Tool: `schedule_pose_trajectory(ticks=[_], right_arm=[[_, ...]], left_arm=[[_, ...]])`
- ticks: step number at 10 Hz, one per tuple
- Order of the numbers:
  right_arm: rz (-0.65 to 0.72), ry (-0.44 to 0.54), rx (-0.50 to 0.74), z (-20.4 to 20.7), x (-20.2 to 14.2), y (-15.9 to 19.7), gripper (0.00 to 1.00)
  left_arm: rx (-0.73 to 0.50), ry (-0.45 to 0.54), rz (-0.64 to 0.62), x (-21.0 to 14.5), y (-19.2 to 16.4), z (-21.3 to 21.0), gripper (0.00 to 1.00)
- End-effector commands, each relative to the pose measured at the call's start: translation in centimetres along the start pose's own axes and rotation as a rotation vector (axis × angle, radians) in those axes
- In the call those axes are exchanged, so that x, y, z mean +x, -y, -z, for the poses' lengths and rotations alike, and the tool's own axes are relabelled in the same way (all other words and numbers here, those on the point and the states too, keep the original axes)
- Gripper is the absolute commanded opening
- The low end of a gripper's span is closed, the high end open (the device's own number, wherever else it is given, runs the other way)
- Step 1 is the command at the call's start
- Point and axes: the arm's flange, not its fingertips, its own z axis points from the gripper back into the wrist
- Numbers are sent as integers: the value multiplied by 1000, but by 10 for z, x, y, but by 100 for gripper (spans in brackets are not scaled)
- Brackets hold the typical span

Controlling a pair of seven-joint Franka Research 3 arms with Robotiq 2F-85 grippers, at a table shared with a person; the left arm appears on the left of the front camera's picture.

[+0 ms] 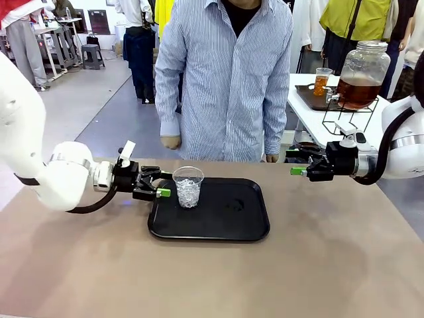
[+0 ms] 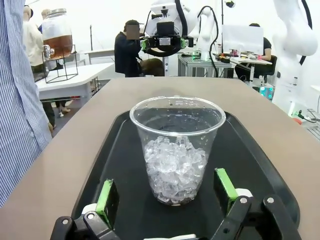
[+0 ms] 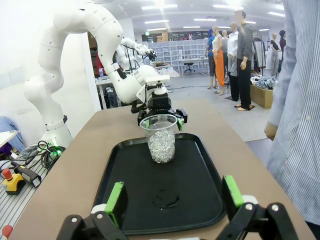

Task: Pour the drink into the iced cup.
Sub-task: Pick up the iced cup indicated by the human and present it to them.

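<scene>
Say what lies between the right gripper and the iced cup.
A strip of table (front view), then bare black tray with a small wet smear (right wrist view), from the right gripper to the iced cup.

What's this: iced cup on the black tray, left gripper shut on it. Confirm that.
Wrong on the grip: the left wrist view shows the left gripper open, its green pads either side of the iced cup, not touching it. The cup does sit on the black tray.

Upright clear iced cup (image 1: 188,186) on tray (image 1: 232,222); amber drink (image 1: 356,93) in far jar (image 1: 366,61)
</scene>
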Motion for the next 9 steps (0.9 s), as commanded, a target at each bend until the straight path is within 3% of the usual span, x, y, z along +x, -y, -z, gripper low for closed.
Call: schedule_pose_trajectory(ticks=[1, 9], right_arm=[[3, -3, 7, 2, 4, 1, 100], [3, -3, 7, 2, 4, 1, 100]], left_arm=[[25, 10, -29, 2, -5, 10, 100], [-16, -2, -25, 2, -3, 28, 100]])
